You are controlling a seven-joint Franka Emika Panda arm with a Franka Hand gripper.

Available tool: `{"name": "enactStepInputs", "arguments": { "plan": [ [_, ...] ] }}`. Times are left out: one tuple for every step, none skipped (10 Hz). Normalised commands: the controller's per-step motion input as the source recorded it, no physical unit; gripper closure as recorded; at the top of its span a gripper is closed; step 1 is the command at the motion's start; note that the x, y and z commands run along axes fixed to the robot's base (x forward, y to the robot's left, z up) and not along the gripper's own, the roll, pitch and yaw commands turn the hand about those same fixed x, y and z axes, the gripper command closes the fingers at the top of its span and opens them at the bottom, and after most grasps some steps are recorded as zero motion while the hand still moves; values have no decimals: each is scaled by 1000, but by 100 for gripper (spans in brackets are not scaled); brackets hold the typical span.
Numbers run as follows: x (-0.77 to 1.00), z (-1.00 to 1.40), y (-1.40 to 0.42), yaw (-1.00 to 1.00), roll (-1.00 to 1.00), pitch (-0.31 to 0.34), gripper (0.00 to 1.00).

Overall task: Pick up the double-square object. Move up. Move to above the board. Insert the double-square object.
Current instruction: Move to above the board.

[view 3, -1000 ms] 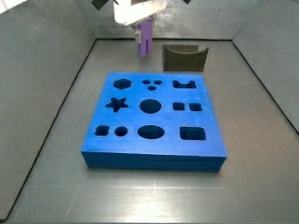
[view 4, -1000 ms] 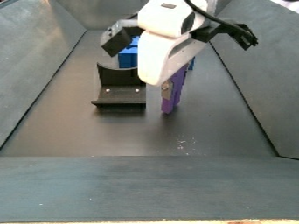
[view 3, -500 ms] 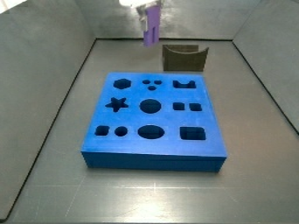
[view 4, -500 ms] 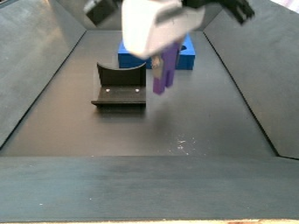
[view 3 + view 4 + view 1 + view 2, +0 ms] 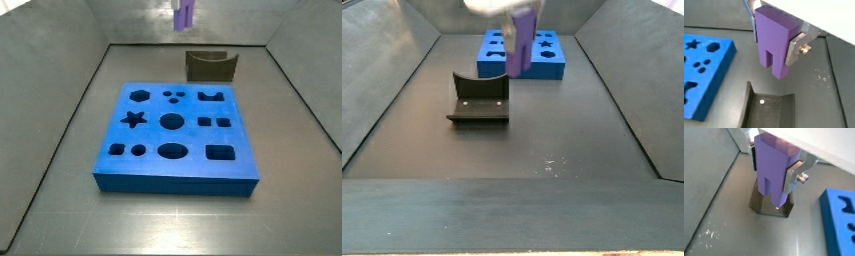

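The double-square object (image 5: 776, 35) is a light purple upright block with a slot in its lower end. My gripper (image 5: 775, 47) is shut on it, and the silver fingers (image 5: 796, 47) clamp its two sides in both wrist views (image 5: 773, 168). The block hangs high above the floor, over the fixture. In a side view it shows at the top edge (image 5: 185, 14), blurred in the other (image 5: 520, 45), and the gripper body is mostly out of frame there. The blue board (image 5: 177, 160) with dark cut-outs lies flat on the floor, apart from the block.
The dark fixture (image 5: 210, 66) stands on the floor behind the board, below the held block (image 5: 784, 208). Grey sloping walls (image 5: 67, 80) enclose the floor on the sides. The board also shows in the side view (image 5: 549, 60) and a wrist view (image 5: 711, 85).
My gripper has risen and moved sideways with the purple block, from beside the fixture near the floor to high above it. Its body has left one side view at the top.
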Motion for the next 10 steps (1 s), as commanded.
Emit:
{"name": "enactStepInputs", "arguments": {
  "plan": [
    [224, 1000, -200, 42, 148, 134, 100],
    [217, 1000, -193, 41, 142, 128, 100],
    [206, 1000, -178, 41, 137, 129, 100],
    [198, 1000, -171, 42, 127, 126, 100],
    [186, 1000, -158, 43, 124, 125, 100],
    [181, 1000, -150, 42, 121, 124, 100],
    [164, 1000, -131, 45, 118, 123, 100],
    [153, 1000, -122, 44, 113, 121, 100],
    [141, 985, -111, 46, 110, 122, 100],
    [100, 768, -71, 48, 107, 124, 100]
  ]
}}
